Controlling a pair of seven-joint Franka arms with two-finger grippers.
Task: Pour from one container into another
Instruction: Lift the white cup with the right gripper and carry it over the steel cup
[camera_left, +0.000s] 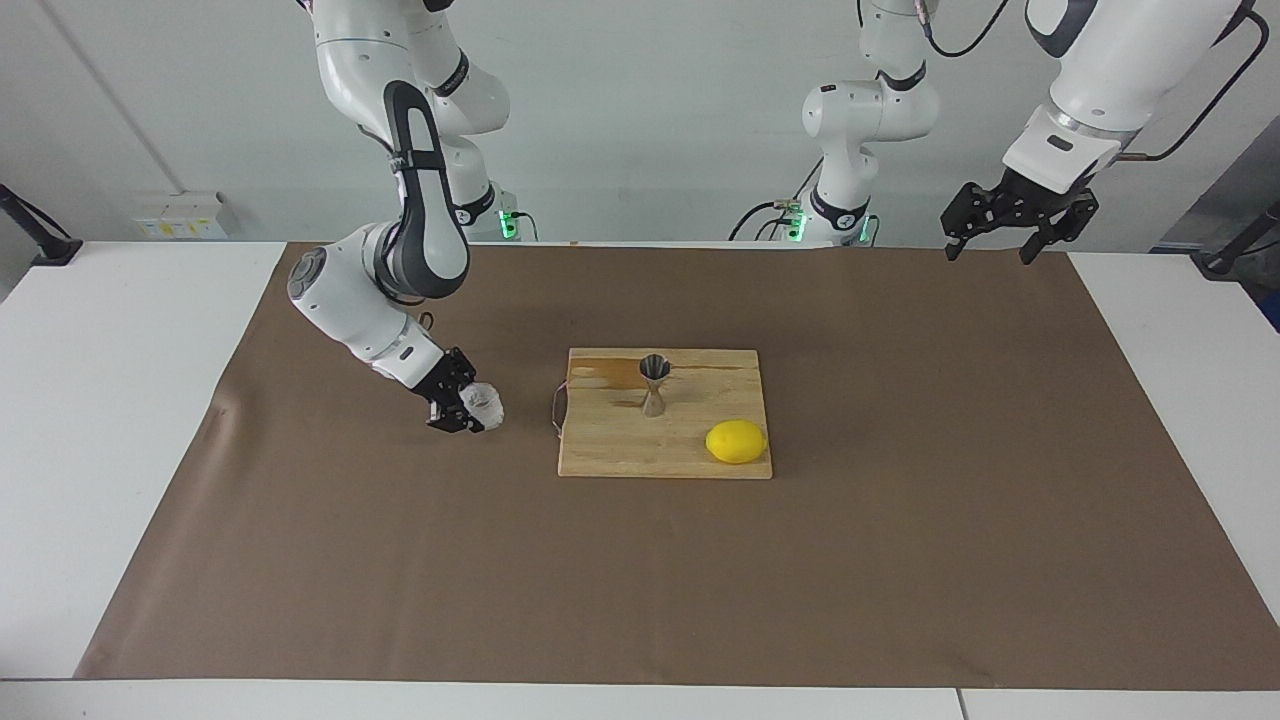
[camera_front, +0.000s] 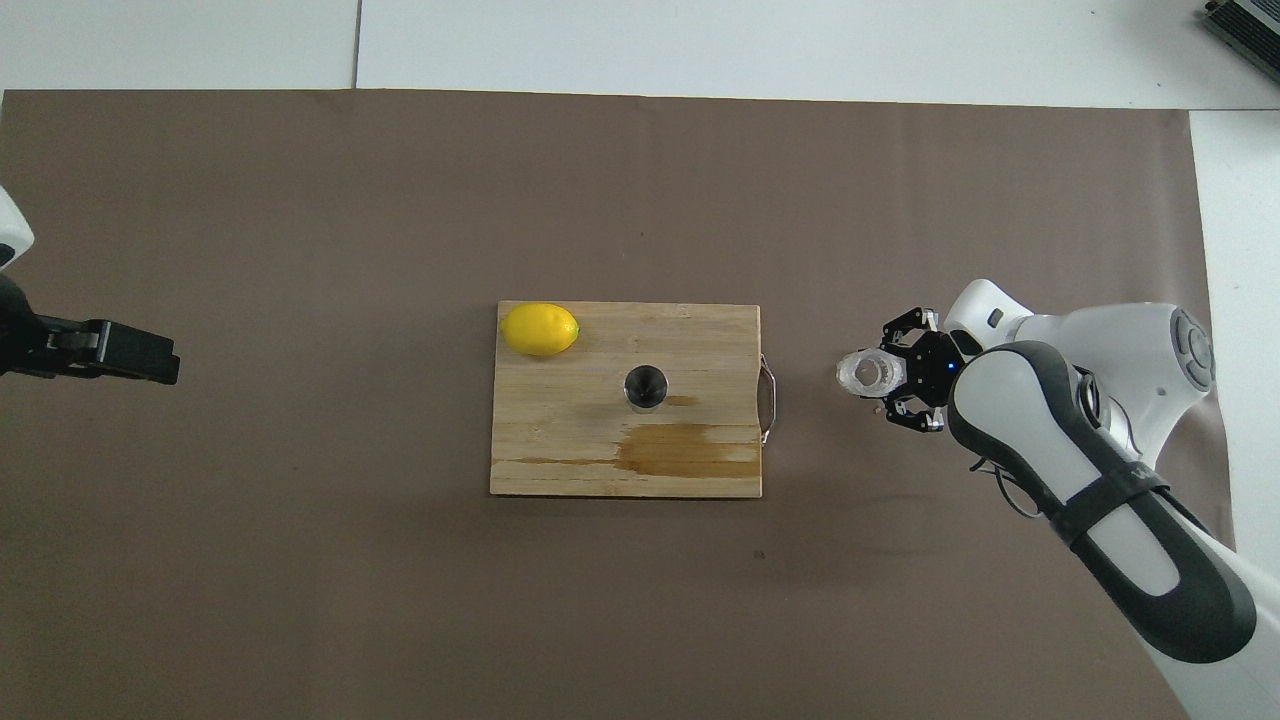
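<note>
Your tabletop (camera_left: 120, 420) carried a brown paper sheet (camera_left: 900, 560). A wooden cutting board (camera_left: 620, 450) lay mid-sheet, holding a lemon (camera_left: 737, 441) and the upright metal jigger (camera_left: 654, 384). Your right end effector (camera_left: 470, 408) was clamped on the faceted glass cup (camera_left: 487, 405), low over the paper toward the right arm's end. Your left end effector (camera_left: 1018, 218) waited, raised, fingers spread, holding nothing.

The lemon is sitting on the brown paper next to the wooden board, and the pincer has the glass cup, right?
Not quite. The lemon lies on the board, at a corner, not on the paper; the overhead view shows it. The rest holds: the right pincer is shut on the glass cup.
</note>
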